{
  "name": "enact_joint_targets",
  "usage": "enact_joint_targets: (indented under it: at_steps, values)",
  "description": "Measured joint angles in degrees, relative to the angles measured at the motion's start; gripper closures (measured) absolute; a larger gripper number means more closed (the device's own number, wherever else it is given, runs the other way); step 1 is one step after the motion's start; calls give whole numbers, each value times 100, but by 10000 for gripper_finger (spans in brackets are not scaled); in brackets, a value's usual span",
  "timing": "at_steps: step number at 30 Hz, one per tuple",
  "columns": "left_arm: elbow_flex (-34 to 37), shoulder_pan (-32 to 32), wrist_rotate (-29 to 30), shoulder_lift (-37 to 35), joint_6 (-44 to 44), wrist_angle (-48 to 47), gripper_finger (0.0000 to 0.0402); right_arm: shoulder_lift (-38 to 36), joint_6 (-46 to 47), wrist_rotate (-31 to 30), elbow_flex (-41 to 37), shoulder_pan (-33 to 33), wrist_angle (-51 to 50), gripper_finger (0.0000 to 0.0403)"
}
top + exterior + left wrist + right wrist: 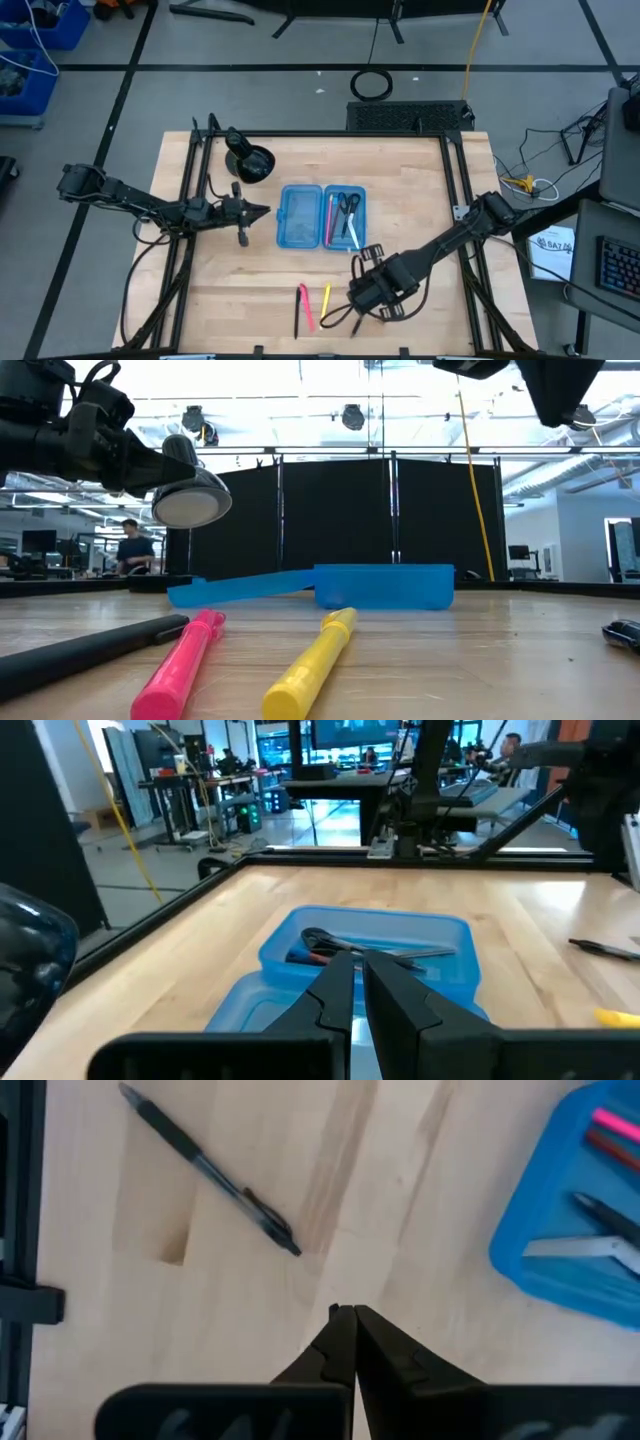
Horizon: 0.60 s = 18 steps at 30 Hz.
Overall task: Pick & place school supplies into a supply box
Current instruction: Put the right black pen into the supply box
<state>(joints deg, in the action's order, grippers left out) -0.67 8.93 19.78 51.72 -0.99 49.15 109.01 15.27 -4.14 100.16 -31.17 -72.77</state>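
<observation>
High view shows the blue case lying open mid-desk, scissors and a few pens already in its right half, probably opened flat so things drop straight in. Right gripper hangs well above the desk near the front edge, fingers pinched shut on nothing, just right of the pink marker, yellow marker and a dark pen left on the desk. Left gripper waits just left of the case, fingers nearly closed, empty. Hard to say exactly which pens are inside; the arm hides some desk near the right gripper.
</observation>
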Motion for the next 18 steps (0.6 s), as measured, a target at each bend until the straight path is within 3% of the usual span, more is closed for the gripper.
enact_joint_targets:
  at_steps: [5,10,18]
  values:
    - [0,-1,339,0,146,-2,371,9,-433,238,-46,14,165,393]
    - [0,0,586,0,261,-4,371,9,-1434,259,-256,-76,332,353]
    - [0,-2,1033,2,366,-171,371,11,-3278,-237,-1094,-379,1386,278]
